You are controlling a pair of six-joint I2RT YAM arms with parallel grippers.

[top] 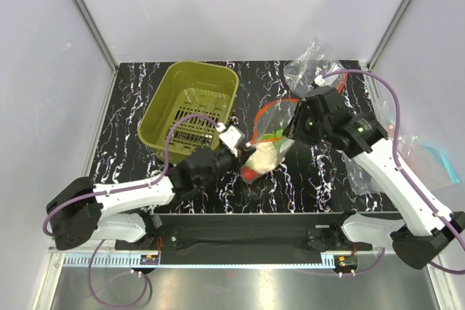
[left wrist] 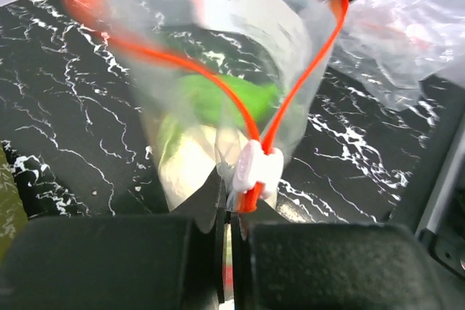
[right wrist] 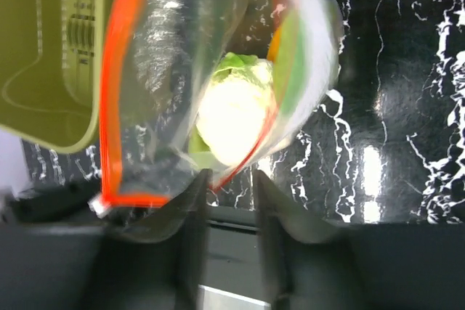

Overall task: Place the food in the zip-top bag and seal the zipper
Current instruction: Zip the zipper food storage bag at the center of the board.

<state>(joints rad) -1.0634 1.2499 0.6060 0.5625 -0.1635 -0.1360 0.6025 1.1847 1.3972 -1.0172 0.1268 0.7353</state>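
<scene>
Left pincer (left wrist: pixel 227 212) pinches the zip-top bag (left wrist: pixel 218 70); cauliflower (right wrist: pixel 232 110), seemingly greens inside, red zipper (left wrist: pixel 305 78) gaping.

An olive-green slotted basket (top: pixel 190 110) stood on the black marbled table (top: pixel 134 114), toward its rear left. Crumpled clear plastic bags (top: pixel 309 67) lay at the rear right corner. Another bag with a light-blue strip (top: pixel 436 161) lay at the right edge.
</scene>
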